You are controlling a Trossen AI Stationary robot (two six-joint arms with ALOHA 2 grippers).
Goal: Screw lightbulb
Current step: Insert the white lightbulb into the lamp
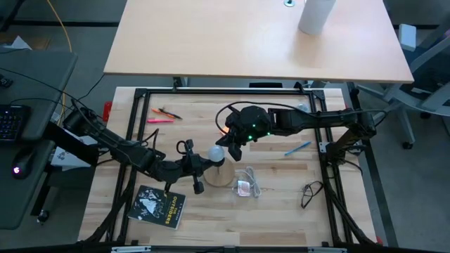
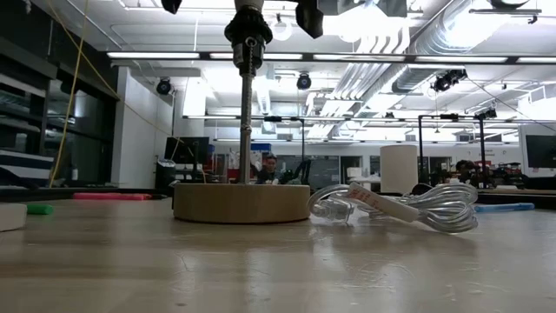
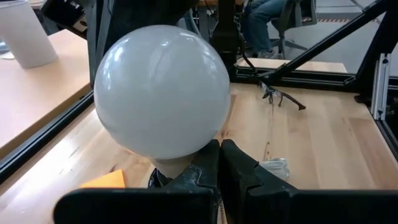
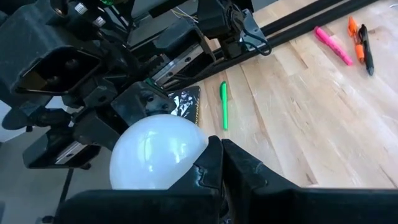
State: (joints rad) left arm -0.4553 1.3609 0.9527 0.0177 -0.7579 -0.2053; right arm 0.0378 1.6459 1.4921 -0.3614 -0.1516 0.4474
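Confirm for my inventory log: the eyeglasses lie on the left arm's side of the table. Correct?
Not quite. The eyeglasses lie on the right arm's side of the table, as the high view shows.

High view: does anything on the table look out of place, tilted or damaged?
Nothing looks damaged or spilled. The lightbulb sits whole above the wooden disc, between the left gripper and the right gripper. A pair of glasses lies loose near the table's right edge, apart from the work.
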